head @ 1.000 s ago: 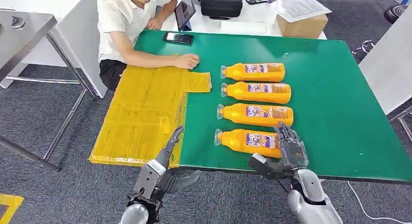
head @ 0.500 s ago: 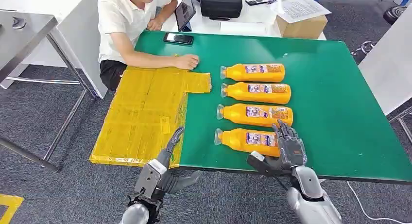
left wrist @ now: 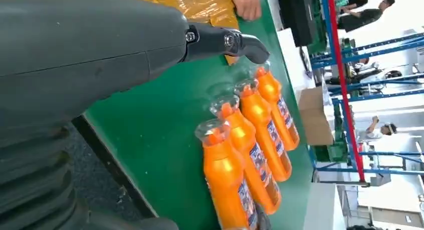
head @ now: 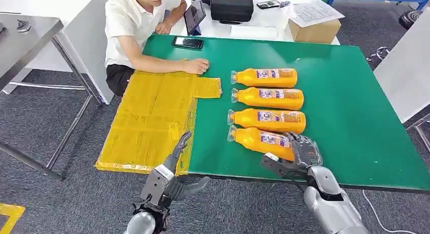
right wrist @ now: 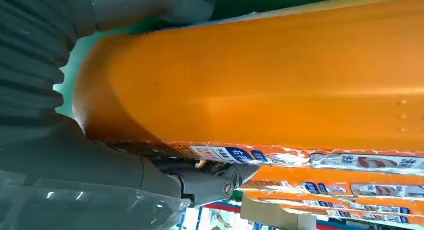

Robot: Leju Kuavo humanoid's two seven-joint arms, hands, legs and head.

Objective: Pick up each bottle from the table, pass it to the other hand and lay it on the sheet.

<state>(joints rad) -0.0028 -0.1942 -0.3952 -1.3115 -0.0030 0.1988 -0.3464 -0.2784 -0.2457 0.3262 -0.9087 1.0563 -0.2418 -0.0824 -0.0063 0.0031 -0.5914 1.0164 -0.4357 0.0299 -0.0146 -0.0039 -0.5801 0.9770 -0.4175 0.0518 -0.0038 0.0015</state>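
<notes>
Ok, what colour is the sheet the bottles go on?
Yellow; the sheet shows best in the head view.

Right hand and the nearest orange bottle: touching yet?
Touching. In the right wrist view the right hand wraps the nearest orange bottle, thumb on one side and fingers against the label side; the head view agrees.

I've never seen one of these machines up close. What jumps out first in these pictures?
Four bright orange bottles lie side by side on the green table, caps pointing toward a yellow sheet taped at its left end. The robot's right hand is wrapped around the base of the nearest bottle, while its left hand hovers open at the sheet's near edge. A person sits at the far corner, one hand resting on the sheet.
</notes>
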